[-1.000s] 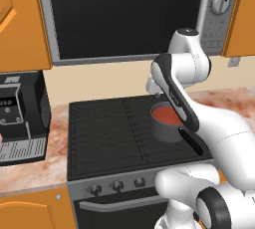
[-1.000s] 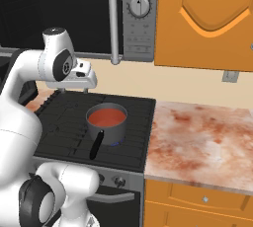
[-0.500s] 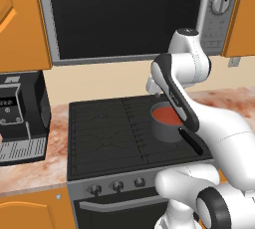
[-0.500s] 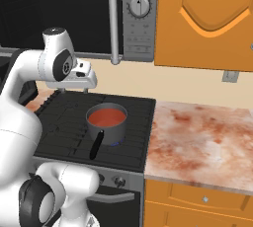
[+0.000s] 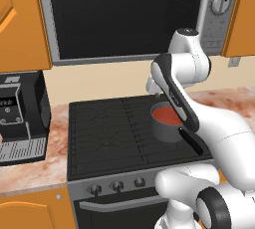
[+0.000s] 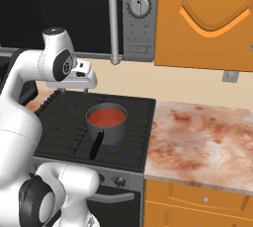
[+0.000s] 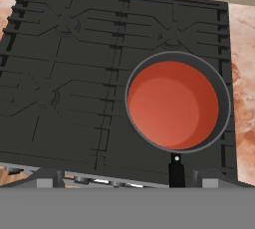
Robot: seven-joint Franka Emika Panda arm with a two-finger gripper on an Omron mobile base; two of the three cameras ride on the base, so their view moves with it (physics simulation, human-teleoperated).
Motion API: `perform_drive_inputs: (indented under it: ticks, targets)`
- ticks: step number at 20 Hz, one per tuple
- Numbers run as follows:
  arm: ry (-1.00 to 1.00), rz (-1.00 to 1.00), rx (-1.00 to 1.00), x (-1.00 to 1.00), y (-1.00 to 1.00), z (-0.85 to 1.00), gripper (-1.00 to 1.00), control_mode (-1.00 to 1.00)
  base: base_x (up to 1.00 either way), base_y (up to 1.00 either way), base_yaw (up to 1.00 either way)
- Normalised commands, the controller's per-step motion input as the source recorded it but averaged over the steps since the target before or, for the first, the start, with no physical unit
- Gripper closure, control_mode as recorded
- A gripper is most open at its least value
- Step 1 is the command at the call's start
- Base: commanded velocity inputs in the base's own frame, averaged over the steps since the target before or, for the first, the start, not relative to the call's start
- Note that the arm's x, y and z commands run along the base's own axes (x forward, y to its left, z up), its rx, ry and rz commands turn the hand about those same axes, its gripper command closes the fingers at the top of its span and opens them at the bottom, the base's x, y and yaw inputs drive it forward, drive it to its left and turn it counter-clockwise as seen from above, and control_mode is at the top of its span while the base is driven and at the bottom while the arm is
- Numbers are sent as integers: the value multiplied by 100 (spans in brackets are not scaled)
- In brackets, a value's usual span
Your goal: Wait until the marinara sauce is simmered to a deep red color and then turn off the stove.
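Note:
The stove [image 5: 104, 133] [image 6: 64, 122] [image 7: 74, 73] is a black cooktop with thin grates and a row of dark knobs [image 5: 117, 186] on its silver front. On its front right burner stands a small grey saucepan [image 6: 111, 131] with a black handle [image 6: 96, 145] pointing toward me. The marinara sauce [image 5: 167, 116] [image 6: 106, 117] [image 7: 172, 104] fills it as a smooth orange-red disc, paler on one side. My gripper [image 5: 153, 86] [image 6: 76, 84] [image 7: 127, 180] hovers open above the front half of the cooktop, well clear of pan and knobs, holding nothing.
A large silver microwave [image 5: 124, 19] [image 6: 138, 14] hangs above the stove. A black coffee machine [image 5: 17, 118] stands on the counter to the left. A marbled counter [image 6: 202, 142] lies to the right, under orange cabinets [image 6: 207, 18].

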Motion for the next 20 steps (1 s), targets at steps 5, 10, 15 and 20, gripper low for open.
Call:
perform_drive_inputs:
  ticks: [5, 10, 15, 20]
  targets:
    - [0, 0, 0, 0, 0, 0, -100, -100, 0, 0, 0]
    - [0, 0, 0, 0, 0, 0, -100, -100, 0, 0, 0]
    - [0, 0, 0, 0, 0, 0, -100, -100, 0, 0, 0]
    - [0, 0, 0, 0, 0, 0, -100, -100, 0, 0, 0]
